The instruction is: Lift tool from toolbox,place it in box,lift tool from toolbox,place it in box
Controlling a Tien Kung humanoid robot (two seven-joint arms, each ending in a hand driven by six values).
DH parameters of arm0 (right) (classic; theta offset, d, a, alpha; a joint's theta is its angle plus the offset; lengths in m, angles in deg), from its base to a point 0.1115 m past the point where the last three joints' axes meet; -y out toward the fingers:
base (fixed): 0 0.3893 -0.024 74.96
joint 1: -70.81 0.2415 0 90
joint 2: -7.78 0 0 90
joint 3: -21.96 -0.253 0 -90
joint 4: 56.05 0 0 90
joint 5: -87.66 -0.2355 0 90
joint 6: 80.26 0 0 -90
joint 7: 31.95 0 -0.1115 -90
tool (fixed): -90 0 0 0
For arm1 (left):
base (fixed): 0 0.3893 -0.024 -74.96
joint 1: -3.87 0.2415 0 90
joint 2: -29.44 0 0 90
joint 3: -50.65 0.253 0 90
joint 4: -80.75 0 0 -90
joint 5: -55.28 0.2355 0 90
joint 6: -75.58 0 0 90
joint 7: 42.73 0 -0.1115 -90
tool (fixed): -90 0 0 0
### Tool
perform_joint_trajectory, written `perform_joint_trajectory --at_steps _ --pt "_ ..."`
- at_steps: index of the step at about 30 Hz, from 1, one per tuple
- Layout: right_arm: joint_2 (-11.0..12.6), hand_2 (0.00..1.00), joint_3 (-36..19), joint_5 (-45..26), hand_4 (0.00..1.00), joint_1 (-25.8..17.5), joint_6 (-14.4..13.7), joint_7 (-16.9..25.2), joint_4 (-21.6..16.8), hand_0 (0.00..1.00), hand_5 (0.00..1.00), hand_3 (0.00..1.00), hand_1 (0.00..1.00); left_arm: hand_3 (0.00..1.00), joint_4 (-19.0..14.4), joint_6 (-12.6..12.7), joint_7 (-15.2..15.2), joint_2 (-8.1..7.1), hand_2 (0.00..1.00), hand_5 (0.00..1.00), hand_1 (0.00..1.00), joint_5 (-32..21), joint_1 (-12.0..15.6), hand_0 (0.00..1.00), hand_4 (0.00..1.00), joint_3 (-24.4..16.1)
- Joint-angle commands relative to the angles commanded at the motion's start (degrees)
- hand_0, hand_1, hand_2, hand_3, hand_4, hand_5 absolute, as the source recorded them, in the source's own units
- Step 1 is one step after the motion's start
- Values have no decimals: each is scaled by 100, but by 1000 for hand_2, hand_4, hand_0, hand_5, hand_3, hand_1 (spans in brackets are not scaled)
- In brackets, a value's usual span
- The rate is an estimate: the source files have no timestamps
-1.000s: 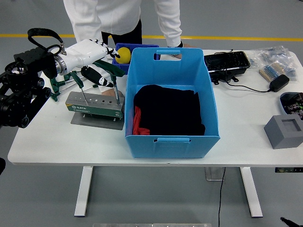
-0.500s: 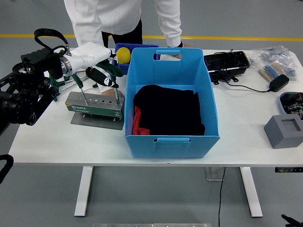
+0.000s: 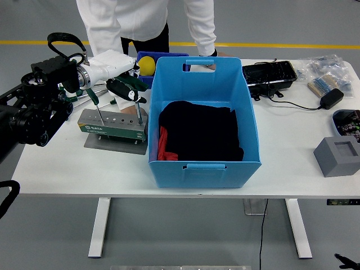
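Head view, looking down over a white desk [image 3: 292, 152]. The robot's left hand [image 3: 115, 76], white with dark fingertips, reaches in from the left and hangs over a grey and green screwdriver rack [image 3: 112, 125], the toolbox of the task. Its fingers [image 3: 125, 90] are curled downward over the green handle of a screwdriver [image 3: 136, 107] that stands upright in the rack's right end. Whether they actually pinch the handle or only hover at it cannot be told from here. A second screwdriver [image 3: 97, 107] stands upright at the rack's left end, its shaft in a hole, so both are presented handle-up for a grasp from above.

Just right of the rack, touching or nearly so, sits a large blue plastic box [image 3: 203, 169], open at the top, with black cloth [image 3: 199, 132] and a red item [image 3: 163, 145] inside. Its closeness probably keeps the carry short. No tool can be seen in it.

A person in a white top [image 3: 140, 19] stands at the far side. A blue bin with a yellow ball [image 3: 147, 64] lies behind the rack. At the right are a black tray [image 3: 269, 73] and a grey block [image 3: 337, 156].

The right arm is not visible except for its fingertips at the bottom right corner.
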Motion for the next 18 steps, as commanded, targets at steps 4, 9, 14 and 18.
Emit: perform_joint_trajectory --at_steps 4,9,14,18 --pt "3 671 4 -7 778 0 -4 3 0 619 653 543 598 235 106 -82 29 20 201 810 188 -275 -26 280 998 82" --pt "2 670 -18 31 778 -19 -3 -5 -2 619 652 542 598 181 156 -105 50 48 148 817 130 -348 -56 235 998 150" --pt "2 670 -27 47 778 -33 -4 -9 -3 619 652 542 598 113 151 -93 56 69 90 819 55 -352 -74 191 998 200" --pt "3 670 -34 61 778 -42 -2 -11 -4 619 652 542 598 113 161 -60 51 77 90 819 55 -367 -69 191 998 226"
